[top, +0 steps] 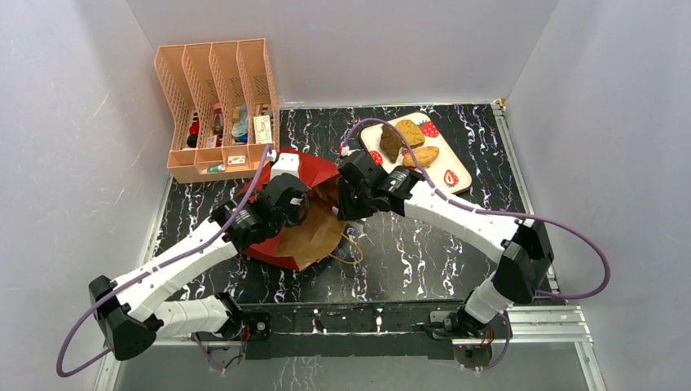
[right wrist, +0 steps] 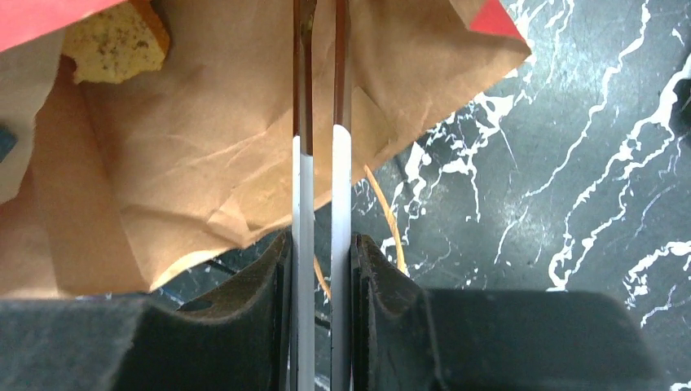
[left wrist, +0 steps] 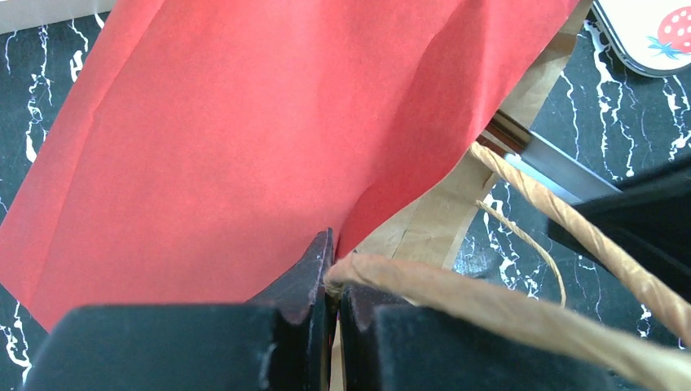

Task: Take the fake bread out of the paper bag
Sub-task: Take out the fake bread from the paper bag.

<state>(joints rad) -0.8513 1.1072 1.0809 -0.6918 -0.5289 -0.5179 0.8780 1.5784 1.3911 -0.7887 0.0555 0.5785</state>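
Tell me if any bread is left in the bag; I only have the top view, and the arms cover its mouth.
Observer: Yes. The right wrist view shows a speckled golden-tan piece just inside the mouth of the paper bag, against the brown lining.
Operator: Is the left claw gripping the bag?
Observer: The left claw is shut on the bag's rim, right where the cord handle comes off.
Operator: And the right one?
Observer: The right claw holds what look like thin tongs. Their blades are nearly together with nothing between them, and the piece lies off to one side, untouched.
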